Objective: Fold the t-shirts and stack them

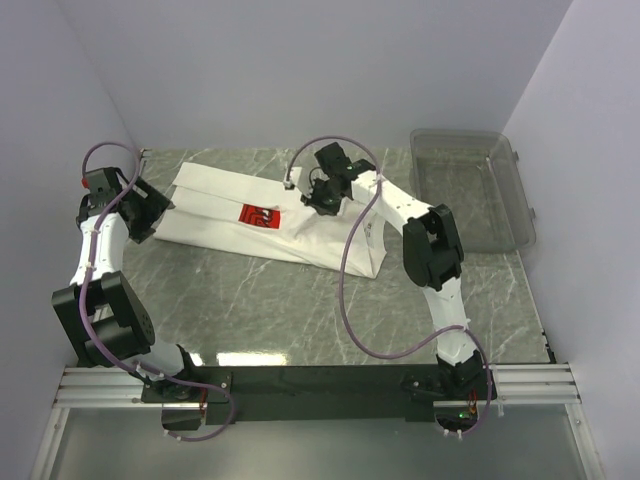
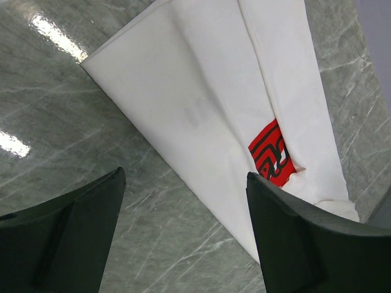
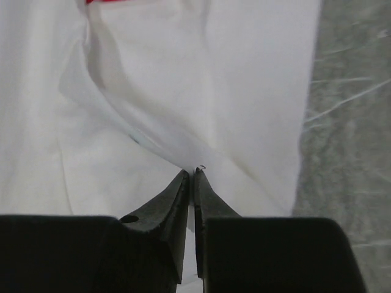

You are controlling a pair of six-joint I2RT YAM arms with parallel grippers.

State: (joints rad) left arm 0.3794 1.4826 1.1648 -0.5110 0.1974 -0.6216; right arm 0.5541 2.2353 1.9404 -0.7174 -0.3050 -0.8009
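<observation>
Shirt [image 1: 225,205] lies along the table's [image 1: 250,300] far edge, right gripper [image 3: 194,172] clamped on its cloth, seemingly for the next fold, left gripper [image 2: 184,177] spread wide, empty.

The t-shirt [image 1: 220,200] was white cloth, matt and soft, with shallow creases. Its red print [image 2: 272,155] looked flatter and smoother than the fabric around it. The bench [image 1: 280,310] had a grey-green, marble-veined top, smooth and glossy, throwing back bright patches of light. At the far right corner the bin [image 1: 520,215] was clear grey plastic, smooth and faintly shiny. The fingers of the left tool [image 2: 185,177] and right tool [image 3: 194,174] were matt black plastic. Along the near edge the rail [image 1: 100,388] was bare silvery metal. The cable [image 1: 341,295] had a dull purple sleeve.
</observation>
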